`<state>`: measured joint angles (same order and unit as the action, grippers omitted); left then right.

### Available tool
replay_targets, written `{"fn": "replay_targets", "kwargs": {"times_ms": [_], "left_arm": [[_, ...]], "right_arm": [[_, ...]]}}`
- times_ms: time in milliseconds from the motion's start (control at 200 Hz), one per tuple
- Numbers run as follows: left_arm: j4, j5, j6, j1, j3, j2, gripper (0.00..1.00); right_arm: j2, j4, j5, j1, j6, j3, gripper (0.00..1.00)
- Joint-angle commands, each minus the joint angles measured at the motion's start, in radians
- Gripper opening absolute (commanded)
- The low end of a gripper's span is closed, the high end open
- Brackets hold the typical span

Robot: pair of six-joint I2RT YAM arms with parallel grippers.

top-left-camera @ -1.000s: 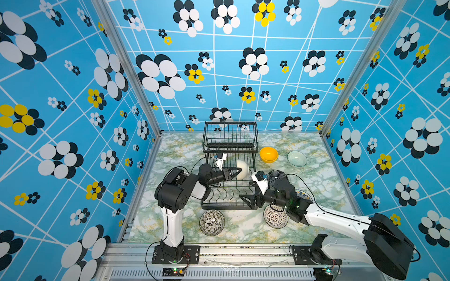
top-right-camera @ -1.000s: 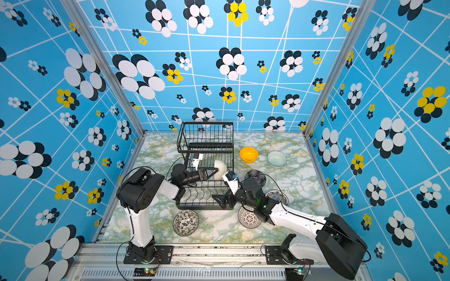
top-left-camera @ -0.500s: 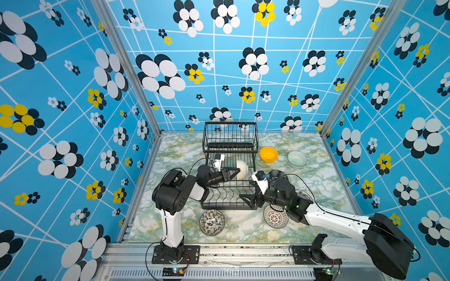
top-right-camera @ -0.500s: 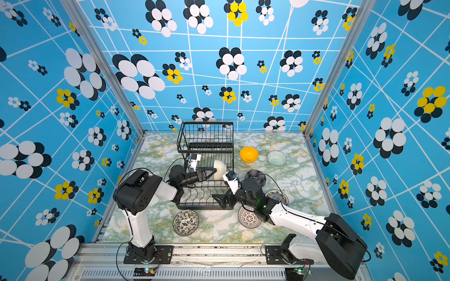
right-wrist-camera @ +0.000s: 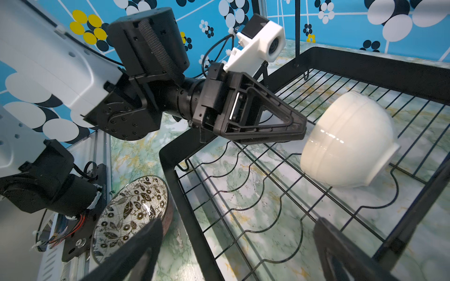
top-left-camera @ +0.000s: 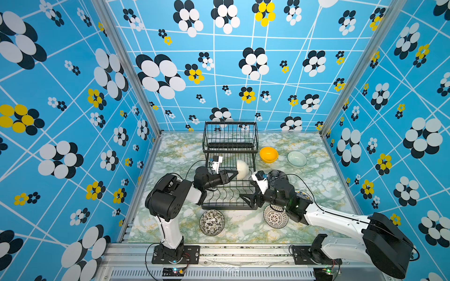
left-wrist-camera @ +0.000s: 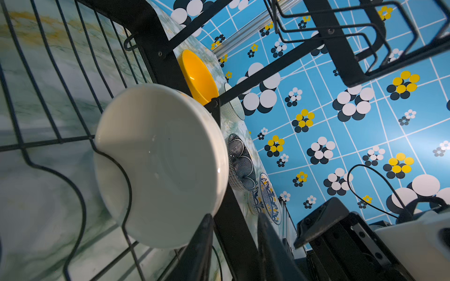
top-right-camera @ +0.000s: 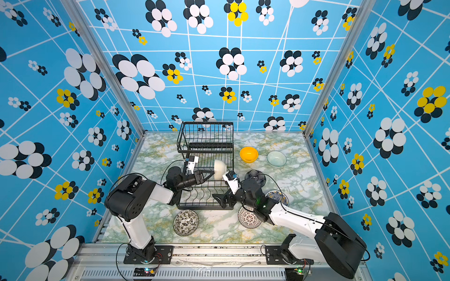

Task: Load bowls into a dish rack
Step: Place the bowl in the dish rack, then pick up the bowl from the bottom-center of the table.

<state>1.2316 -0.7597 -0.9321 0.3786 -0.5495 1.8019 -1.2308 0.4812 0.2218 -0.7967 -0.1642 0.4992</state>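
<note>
1 cream bowl [top-left-camera: 242, 169] on its side in dish rack [top-left-camera: 229, 208] lower tray: prob. light, stiff, slick glaze, chippable; pinch rim. Left gripper [top-left-camera: 234, 173] ajar, empty; right gripper [right-wrist-camera: 238, 222] wide apart, empty; both over rack.

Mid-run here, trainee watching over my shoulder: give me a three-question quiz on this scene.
1. True or false: the cream-white bowl lies in the dish rack, in its raised basket.
2. The right gripper is: A) shut on a patterned bowl, B) open and empty, C) shut on a rack wire.
3. Fill in: the bowl beside the clear glass bowl is plain ____.
Key: 1 false, it leans on its side in the lower tray. 2 B. 3 yellow: the yellow bowl.
</note>
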Motion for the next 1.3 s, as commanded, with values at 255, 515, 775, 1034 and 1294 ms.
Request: {"fn": "replay_targets", "kwargs": {"times_ms": [255, 515, 775, 1034, 1294], "left_arm": [[-0.248, 0.095, 0.133, -0.01, 0.058, -0.19, 0.33], [-0.321, 0.122, 0.143, -0.009, 0.083, -0.266, 0.33], [-0.517, 0.163, 0.199, -0.002, 0.124, -0.421, 0.33], [-0.9, 0.26, 0.307, 0.024, 0.115, -0.681, 0.33], [-1.423, 0.478, 0.375, 0.095, 0.04, -0.899, 0.33]], "right_arm": [[0.019, -0.013, -0.007, 0.004, 0.006, 0.013, 1.0], [0.03, -0.014, -0.011, 0.004, 0.009, 0.011, 1.0], [0.022, -0.016, -0.009, 0.004, 0.008, 0.015, 1.0], [0.023, -0.031, -0.006, 0.004, 0.011, 0.022, 1.0], [0.021, -0.103, -0.072, -0.059, 0.096, 0.047, 0.99]]}}
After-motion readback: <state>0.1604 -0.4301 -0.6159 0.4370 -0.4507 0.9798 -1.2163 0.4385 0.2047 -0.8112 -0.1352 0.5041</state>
